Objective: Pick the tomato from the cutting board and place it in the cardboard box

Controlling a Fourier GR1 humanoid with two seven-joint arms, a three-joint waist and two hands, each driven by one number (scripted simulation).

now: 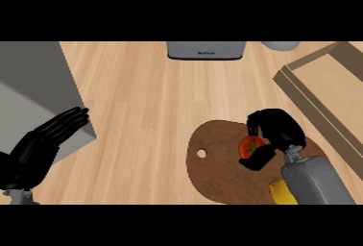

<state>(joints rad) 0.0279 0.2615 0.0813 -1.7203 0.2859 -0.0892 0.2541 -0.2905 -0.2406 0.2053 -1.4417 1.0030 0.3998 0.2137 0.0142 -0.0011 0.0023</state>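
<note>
A red tomato (249, 146) lies on the brown oval cutting board (216, 168) at the lower middle of the head view. My right hand (275, 127) is curled round the tomato, fingers over its far side and thumb at its near side. The open cardboard box (333, 91) stands at the right edge, beyond the board. At the lower left my left hand (39, 146) rests open with straight fingers pointing up, away from the board.
A grey appliance (206, 50) sits at the counter's far edge, with a pale round object (282, 45) to its right. A grey block (35, 91) fills the left side. A yellow item (284, 192) lies on the board under my right forearm.
</note>
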